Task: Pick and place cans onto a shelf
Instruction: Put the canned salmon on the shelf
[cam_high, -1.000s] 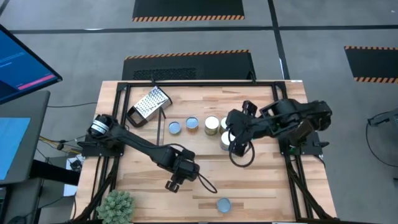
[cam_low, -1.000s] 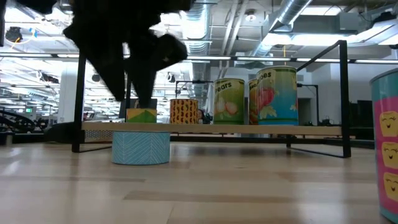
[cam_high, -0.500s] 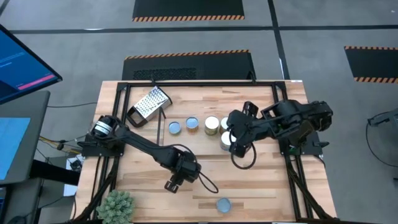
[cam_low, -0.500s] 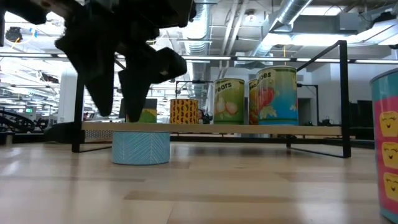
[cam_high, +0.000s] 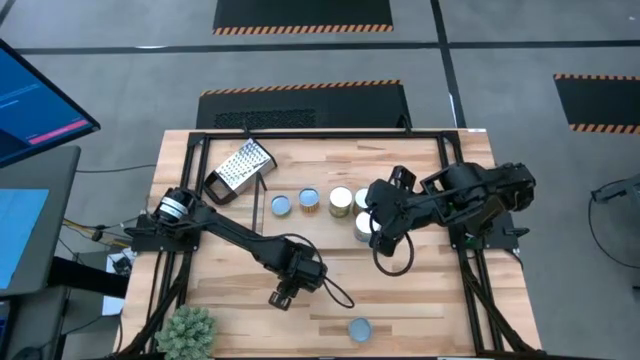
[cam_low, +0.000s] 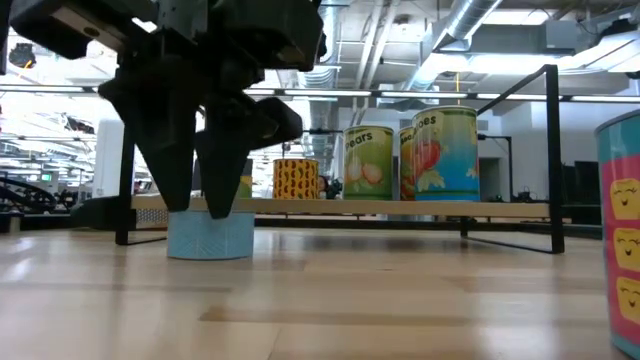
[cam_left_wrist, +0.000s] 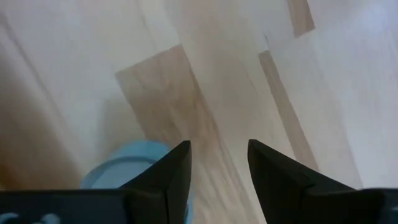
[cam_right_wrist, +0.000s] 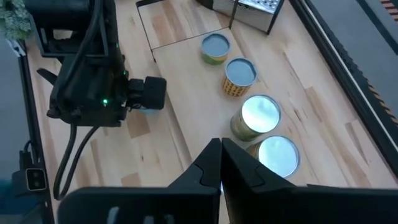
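Observation:
A low light blue can (cam_low: 212, 238) stands on the table near its middle; it also shows in the left wrist view (cam_left_wrist: 124, 169). My left gripper (cam_low: 200, 205) is open and points down right over the can, which lies mostly off to one side of one finger (cam_left_wrist: 177, 168). In the high view my left gripper (cam_high: 281, 297) hides the can. Several cans (cam_high: 341, 202) stand on the shelf (cam_low: 500, 209). My right gripper (cam_right_wrist: 221, 165) is shut and empty above the shelf's right end (cam_high: 378, 238). My left gripper has one finger (cam_low: 180, 195) at the blue can's top rim (cam_left_wrist: 146, 149), coming from above and pointing down. The finger hides the place where they meet, so I cannot tell whether it touches. The can stands upright on the table.
A pink and teal can (cam_low: 625, 235) stands near the table's front edge (cam_high: 358, 328). A metal grater (cam_high: 240, 168) lies at the far left. A small plant (cam_high: 190, 330) sits at the near left corner. Black frame rods edge the table.
My left gripper has come down onto the blue can, fingers staying open. The can has slid a little toward the table's left, still upright.

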